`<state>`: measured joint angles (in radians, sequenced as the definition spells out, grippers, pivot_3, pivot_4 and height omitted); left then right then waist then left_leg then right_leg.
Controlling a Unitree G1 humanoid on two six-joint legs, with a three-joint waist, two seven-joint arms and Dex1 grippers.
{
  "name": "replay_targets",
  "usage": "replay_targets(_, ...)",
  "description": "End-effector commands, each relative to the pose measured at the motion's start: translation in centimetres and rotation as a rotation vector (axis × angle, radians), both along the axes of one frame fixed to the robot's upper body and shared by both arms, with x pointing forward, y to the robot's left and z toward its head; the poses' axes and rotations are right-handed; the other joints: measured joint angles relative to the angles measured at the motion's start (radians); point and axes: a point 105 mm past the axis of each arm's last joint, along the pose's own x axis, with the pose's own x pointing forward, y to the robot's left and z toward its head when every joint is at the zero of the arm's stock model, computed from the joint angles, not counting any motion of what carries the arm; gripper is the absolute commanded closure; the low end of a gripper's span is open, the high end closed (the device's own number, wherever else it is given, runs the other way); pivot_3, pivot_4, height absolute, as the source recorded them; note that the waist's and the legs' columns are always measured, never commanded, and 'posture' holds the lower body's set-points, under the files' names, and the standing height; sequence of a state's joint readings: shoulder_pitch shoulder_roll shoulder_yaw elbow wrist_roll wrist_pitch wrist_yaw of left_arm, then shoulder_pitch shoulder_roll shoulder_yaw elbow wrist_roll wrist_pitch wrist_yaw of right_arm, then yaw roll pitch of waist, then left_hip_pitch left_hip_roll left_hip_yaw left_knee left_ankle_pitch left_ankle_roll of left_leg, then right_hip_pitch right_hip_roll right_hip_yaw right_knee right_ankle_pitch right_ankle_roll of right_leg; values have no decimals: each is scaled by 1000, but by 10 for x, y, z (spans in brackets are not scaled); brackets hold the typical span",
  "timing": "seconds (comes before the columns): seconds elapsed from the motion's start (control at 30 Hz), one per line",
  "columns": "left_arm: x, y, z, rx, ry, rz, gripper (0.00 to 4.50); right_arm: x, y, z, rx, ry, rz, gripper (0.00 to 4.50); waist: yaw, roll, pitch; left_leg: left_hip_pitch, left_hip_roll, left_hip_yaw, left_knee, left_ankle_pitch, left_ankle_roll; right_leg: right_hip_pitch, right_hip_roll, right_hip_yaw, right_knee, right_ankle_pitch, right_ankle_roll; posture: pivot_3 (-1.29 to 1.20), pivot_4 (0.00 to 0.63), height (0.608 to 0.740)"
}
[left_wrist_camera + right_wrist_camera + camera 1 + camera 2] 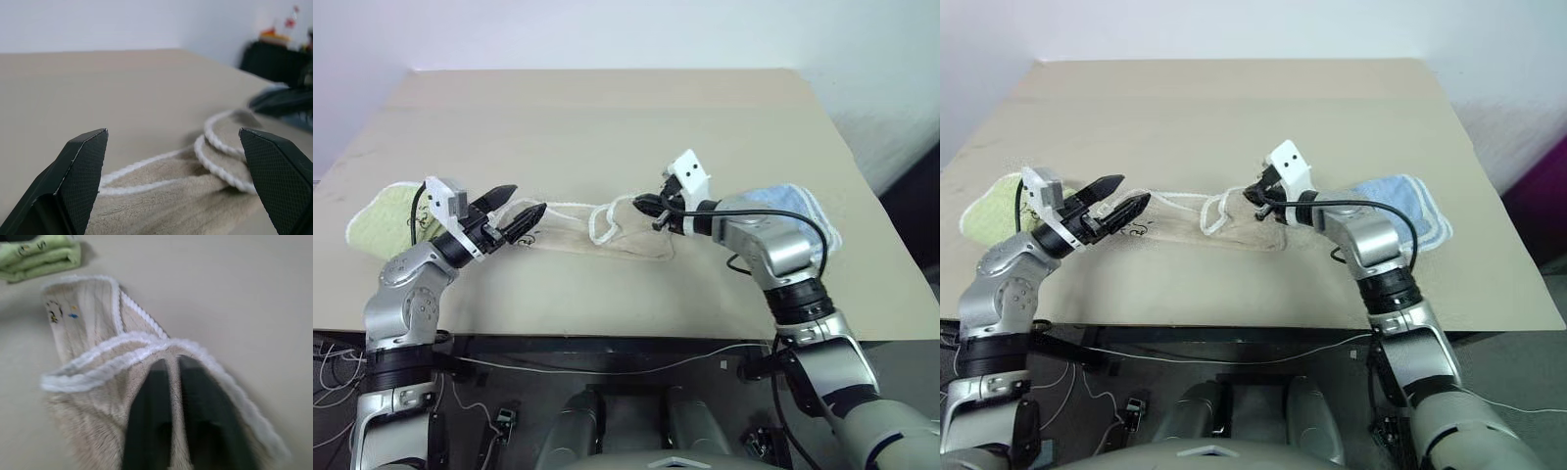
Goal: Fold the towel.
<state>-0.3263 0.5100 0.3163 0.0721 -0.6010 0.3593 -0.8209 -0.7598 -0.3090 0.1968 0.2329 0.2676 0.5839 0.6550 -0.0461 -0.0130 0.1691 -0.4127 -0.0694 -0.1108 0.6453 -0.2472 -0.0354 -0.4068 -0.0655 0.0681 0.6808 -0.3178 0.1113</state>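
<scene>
Beige towel (607, 235) under right hand (651, 206)

Both eye views look down from the head onto the table (607, 108), sharing the towel (597, 230) at frame centre, while each wrist view sits close and low over it, the left facing level, the right tilted downward
</scene>
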Motion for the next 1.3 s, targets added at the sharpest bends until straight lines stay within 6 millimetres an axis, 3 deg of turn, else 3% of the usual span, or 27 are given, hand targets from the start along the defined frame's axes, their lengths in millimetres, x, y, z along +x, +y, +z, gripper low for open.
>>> replay_targets(0.03, -10, 10, 9, -91, 9, 66, 0, 8, 4, -15, -48, -28, 6, 4470, 1, 0, 0, 0, 0, 0, 0, 0, 0, 0, 0, 0, 0, 0, 0, 0, 150, 740)
replay_targets(0.17, -22, 21, 4, -230, 72, 145, 0, 10, 3, -44, -128, -18, 13, 4470, 1, 0, 0, 0, 0, 0, 0, 0, 0, 0, 0, 0, 0, 0, 0, 0, 150, 740)
replay_targets(0.27, -29, 25, -4, -295, 125, 206, 0, 11, 5, -40, -95, -45, 21, 4470, 2, 0, 0, 0, 0, 0, 0, 0, 0, 1, 0, 0, 0, 0, 0, 0, 150, 740)
replay_targets(0.4, -38, 24, -18, -343, 198, 274, 0, 8, 8, 6, 47, -181, 61, 4470, 2, 0, 0, 1, 0, 0, 0, 0, 0, 2, 1, 0, 0, 0, 0, 0, 150, 740)
replay_targets(0.53, -45, 24, -32, -382, 287, 349, 0, -9, 4, 48, 91, -322, 131, 4470, 3, 0, 0, 1, 0, 0, 0, 0, 0, 2, 0, 0, 0, 0, 0, 0, 150, 740)
replay_targets(0.67, -50, 31, -44, -477, 366, 442, 0, -23, -4, 75, 96, -409, 165, 4470, 6, -1, 0, 1, 0, 0, 0, 0, 0, 2, 0, 0, 0, 0, 0, 0, 150, 740)
replay_targets(0.83, -41, 39, -47, -551, 416, 535, 0, -31, -12, 91, 84, -464, 168, 4470, 8, -1, 0, 1, 0, 0, 0, 0, 0, 3, 0, 0, -1, 0, 0, 0, 150, 740)
replay_targets(1.13, 6, 35, -56, -662, 560, 524, 0, -44, -12, 89, 94, -455, 174, 4470, 13, -1, 0, 1, -1, -1, 0, 0, 0, 3, 1, -1, -1, 0, 0, 0, 150, 740)
replay_targets(1.3, 10, 32, -64, -672, 614, 522, 0, -45, -15, 92, 104, -455, 155, 4470, 16, -1, 0, 1, -1, -1, 0, 0, -1, 3, 0, -1, -1, 0, 0, 0, 150, 740)
